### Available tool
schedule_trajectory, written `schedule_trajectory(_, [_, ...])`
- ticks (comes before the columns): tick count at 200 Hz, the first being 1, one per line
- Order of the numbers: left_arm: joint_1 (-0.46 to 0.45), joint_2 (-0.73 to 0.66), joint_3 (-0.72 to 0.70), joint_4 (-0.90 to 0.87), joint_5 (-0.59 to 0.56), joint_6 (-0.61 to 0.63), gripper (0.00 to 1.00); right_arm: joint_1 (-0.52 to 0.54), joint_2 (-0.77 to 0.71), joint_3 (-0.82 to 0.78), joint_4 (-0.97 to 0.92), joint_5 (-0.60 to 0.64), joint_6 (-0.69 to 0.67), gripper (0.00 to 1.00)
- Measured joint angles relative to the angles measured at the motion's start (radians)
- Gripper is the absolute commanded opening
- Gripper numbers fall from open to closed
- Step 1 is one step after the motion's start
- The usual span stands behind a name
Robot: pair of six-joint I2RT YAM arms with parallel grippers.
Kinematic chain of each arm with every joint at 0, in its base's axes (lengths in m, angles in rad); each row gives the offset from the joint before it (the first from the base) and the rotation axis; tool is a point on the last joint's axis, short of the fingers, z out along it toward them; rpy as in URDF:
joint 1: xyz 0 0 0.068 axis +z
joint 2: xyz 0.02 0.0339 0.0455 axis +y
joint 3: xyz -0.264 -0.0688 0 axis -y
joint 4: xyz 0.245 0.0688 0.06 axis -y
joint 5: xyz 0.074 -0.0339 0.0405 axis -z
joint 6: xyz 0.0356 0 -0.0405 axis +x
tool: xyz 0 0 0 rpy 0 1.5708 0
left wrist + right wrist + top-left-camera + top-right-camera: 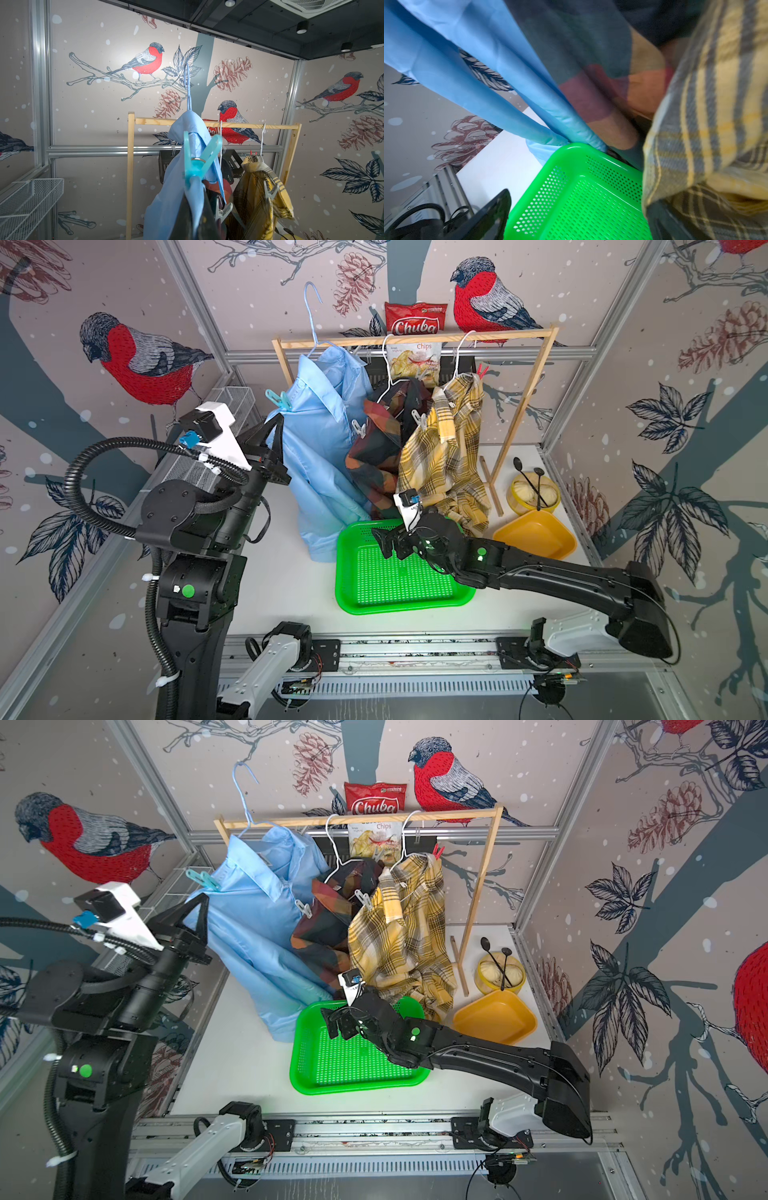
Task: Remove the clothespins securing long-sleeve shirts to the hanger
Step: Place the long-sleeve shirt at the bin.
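Three long-sleeve shirts hang at the wooden rack: light blue shirt (320, 439) (249, 919) (166, 207), dark check shirt (378, 448), yellow plaid shirt (449, 448). A teal clothespin (279, 400) (202, 879) (197, 162) clips the blue shirt's near shoulder. My left gripper (277, 420) (203, 898) (195, 193) is shut on the blue fabric just below it. Whitish clothespins (358, 428) (419, 418) and a red clothespin (482, 371) sit further along. My right gripper (384, 541) (336, 1021) (577, 218) hangs open and empty over the green tray (345, 601) (571, 149).
The blue wire hanger's hook (309, 310) stands above the wooden rail (415, 339). A chips bag (415, 319) hangs behind. A yellow tray (536, 535) and a yellow bowl with two black spoons (532, 489) sit at the right, a wire basket (232, 402) at the left.
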Motion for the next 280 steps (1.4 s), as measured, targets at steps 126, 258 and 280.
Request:
schedule_trajectory(126, [-0.009,0.048,0.184,-0.056,0.005,-0.026,0.00,0.214,0.161,0.171,0.014,0.040,-0.056,1.00])
schedule_trajectory(258, [-0.016,-0.023,0.175,-0.076,0.088,-0.085,0.00,0.077,0.603,0.548,0.299,-0.095,-0.105,1.00])
schedule_trajectory(280, [-0.016,-0.050,0.187,-0.091,0.108,-0.098,0.00,0.049,0.650,0.616,0.337,-0.034,-0.135,1.00])
